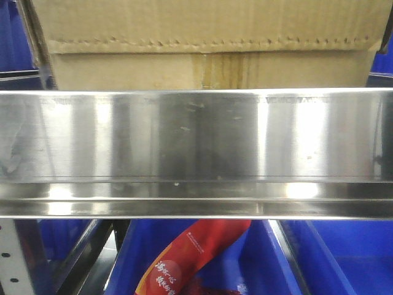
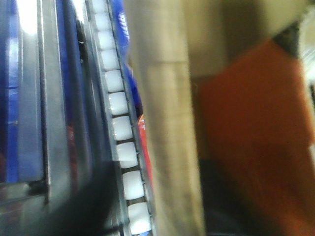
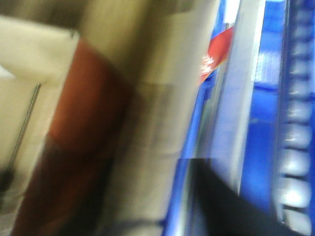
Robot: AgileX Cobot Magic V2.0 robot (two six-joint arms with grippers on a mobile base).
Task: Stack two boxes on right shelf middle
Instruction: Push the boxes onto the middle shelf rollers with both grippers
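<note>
One brown cardboard box fills the top of the front view, just above and behind the shiny steel front rail of the right shelf middle; only this one box shows. In the left wrist view a blurred edge of the box runs down the middle, beside a white roller track. My left gripper straddles that edge, with a dark finger at the lower left. In the right wrist view the box lies next to my right gripper, whose dark finger shows. Blur hides both jaw states.
Below the rail sit blue plastic bins, one holding a red printed packet. A grey perforated upright stands at the lower left. More blue bins and a roller track lie right of the right gripper.
</note>
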